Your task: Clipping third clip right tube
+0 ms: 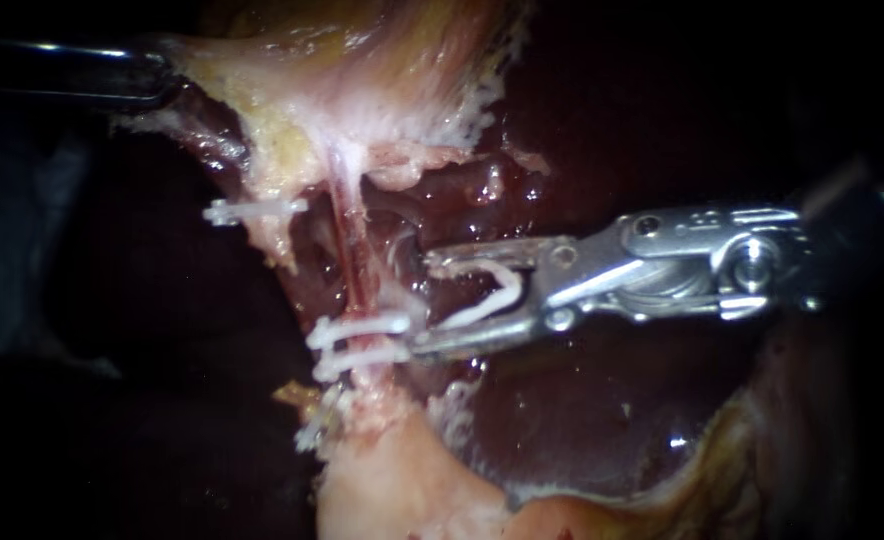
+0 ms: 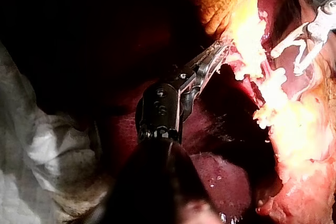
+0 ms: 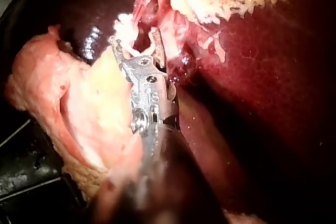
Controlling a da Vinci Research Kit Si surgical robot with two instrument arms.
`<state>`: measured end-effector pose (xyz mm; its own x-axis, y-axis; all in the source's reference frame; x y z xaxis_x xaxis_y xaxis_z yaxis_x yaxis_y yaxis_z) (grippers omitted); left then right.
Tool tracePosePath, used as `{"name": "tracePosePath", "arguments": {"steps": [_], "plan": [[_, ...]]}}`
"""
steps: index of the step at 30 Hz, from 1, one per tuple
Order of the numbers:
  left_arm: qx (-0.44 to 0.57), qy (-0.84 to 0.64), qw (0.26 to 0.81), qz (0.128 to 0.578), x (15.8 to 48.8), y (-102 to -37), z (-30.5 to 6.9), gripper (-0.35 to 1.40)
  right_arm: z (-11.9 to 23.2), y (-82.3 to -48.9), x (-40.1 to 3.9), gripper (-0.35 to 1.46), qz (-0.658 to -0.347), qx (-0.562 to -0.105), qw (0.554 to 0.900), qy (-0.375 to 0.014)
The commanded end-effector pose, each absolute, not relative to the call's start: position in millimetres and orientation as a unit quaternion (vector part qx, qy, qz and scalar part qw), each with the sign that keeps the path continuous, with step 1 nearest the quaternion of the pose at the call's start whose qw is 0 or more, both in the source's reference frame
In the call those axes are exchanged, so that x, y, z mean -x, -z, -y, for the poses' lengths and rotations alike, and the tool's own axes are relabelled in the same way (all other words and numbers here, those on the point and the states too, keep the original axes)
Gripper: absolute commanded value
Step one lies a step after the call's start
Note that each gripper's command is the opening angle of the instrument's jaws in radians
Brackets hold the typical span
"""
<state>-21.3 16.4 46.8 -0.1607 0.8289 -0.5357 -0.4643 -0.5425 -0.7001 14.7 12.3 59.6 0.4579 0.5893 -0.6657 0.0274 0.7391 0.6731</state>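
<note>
The thin pink right tube (image 1: 350, 240) runs down from the pale gallbladder tissue (image 1: 362, 70). Two white clips (image 1: 360, 340) sit across its lower end. My right instrument (image 1: 424, 303) comes in from the right. Its jaws stand wide apart and carry a white clip (image 1: 487, 292) between them. Their tips lie just right of the tube, the lower one beside the two clips. The right wrist view shows the same jaws (image 3: 135, 38) with the clip (image 3: 137, 52). My left instrument (image 1: 167, 75) is shut on the gallbladder's edge and holds it up, as the left wrist view (image 2: 223, 48) also shows.
Another white clip (image 1: 252, 210) sits on a strand left of the tube. Dark red liver (image 1: 582, 400) lies behind and under the right instrument. Pale fatty tissue (image 1: 392, 490) spreads below the clips. White gauze (image 2: 37, 156) lies beside the left instrument's shaft.
</note>
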Motion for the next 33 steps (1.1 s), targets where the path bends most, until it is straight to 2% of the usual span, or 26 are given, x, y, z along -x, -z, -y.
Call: {"name": "tracePosePath", "arguments": {"steps": [1,6,10,20,33], "plan": [[0.477,-0.738,0.438,0.191,21.4,-46.8,-16.4,-0.35,-12.4,-60.0,-15.3,0.48,-0.49,-0.317,0.793,-0.176],[0.477,-0.738,0.438,0.191,21.4,-46.8,-16.4,-0.35,-12.9,-61.1,-17.6,0.48,-0.497,-0.318,0.788,-0.179],[0.477,-0.738,0.438,0.191,21.4,-46.9,-16.4,-0.35,-13.5,-61.7,-19.0,0.48,-0.511,-0.333,0.77,-0.19],[0.477,-0.738,0.439,0.189,21.5,-46.9,-16.4,-0.35,-14.5,-62.2,-20.8,0.46,-0.565,-0.41,0.684,-0.211],[0.477,-0.738,0.439,0.188,21.6,-47.2,-16.4,-0.35,-15.6,-60.5,-21.0,0.46,-0.604,-0.452,0.616,-0.228]]}}
